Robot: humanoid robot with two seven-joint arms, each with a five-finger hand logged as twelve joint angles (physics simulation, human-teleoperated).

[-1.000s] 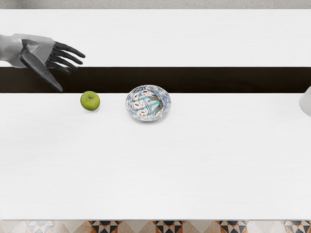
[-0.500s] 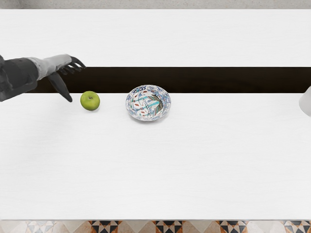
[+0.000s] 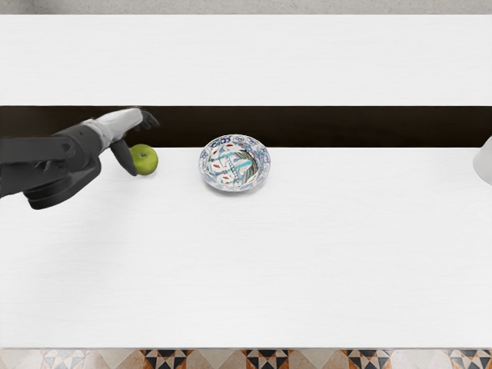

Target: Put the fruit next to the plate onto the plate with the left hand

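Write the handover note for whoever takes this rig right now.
Left hand: open at the green apple, thumb by its left side, fingers over its far side; no grip yet.
Right arm: only a pale sliver at the right edge; hand state unreadable.
Apple: on the table, left of the patterned plate, apart from it.
Done: the reach. Left: grasp, lift, carry right, set it on the plate.

Table (image 3: 307, 254) top: white, matt, smooth w/ v. faint grain (painted wood or laminate, can't tell). Apple (image 3: 146, 158): green skin, smooth, slight sheen. Plate (image 3: 264, 163): looks like glazed ceramic, glossy, painted pattern. Left robot hand (image 3: 123, 134): grey satin shell on back, dark matt fingers, prob. plastic. Floor (image 3: 269, 359): patterned tiles, matt.
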